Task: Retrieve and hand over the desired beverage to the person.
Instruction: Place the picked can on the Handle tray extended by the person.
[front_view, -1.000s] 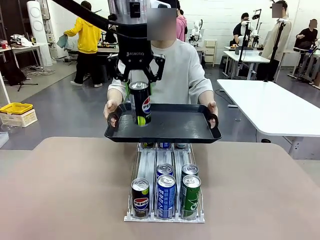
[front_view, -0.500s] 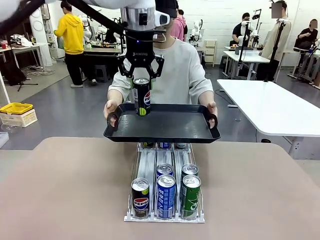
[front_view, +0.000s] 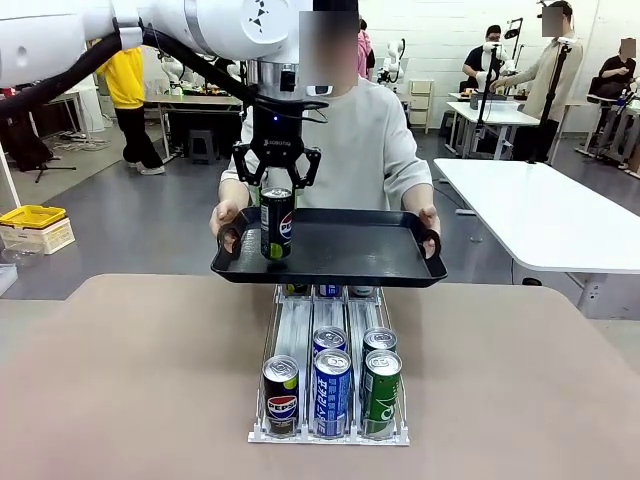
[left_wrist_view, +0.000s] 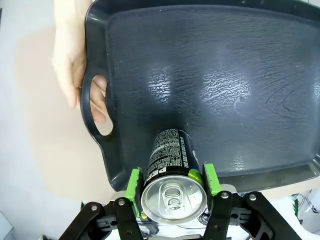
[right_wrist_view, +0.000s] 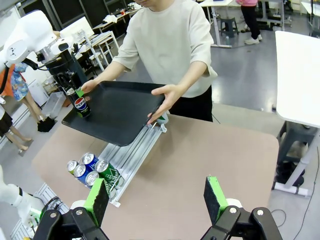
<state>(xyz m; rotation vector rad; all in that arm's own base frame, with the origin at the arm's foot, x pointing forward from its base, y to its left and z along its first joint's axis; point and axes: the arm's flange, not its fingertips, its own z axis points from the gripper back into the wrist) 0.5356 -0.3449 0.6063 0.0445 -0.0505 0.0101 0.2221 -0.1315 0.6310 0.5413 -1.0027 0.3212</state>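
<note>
A dark Pepsi can (front_view: 277, 225) stands upright at the left end of the black tray (front_view: 340, 274), and my left gripper (front_view: 276, 210) is shut on its upper part from above. Whether the can's base touches the tray floor I cannot tell. The person (front_view: 375, 140) in a light grey sweatshirt holds the tray by both handles over the table's far edge. From the left wrist, the green pads (left_wrist_view: 134, 182) flank the can's top (left_wrist_view: 173, 194) above the tray (left_wrist_view: 225, 75). My right gripper (right_wrist_view: 157, 200) hangs open above the near table.
A white dispenser rack (front_view: 298, 330) on the brown table carries a Pepsi can (front_view: 281, 396), a blue can (front_view: 332, 392) and a green can (front_view: 381, 392) at its front. A white table (front_view: 540, 210) stands to the right. Other people work farther off.
My left arm has carried the can away from the camera toward the person and lowered it from the tray's front edge into the tray. The grip has stayed the same.
</note>
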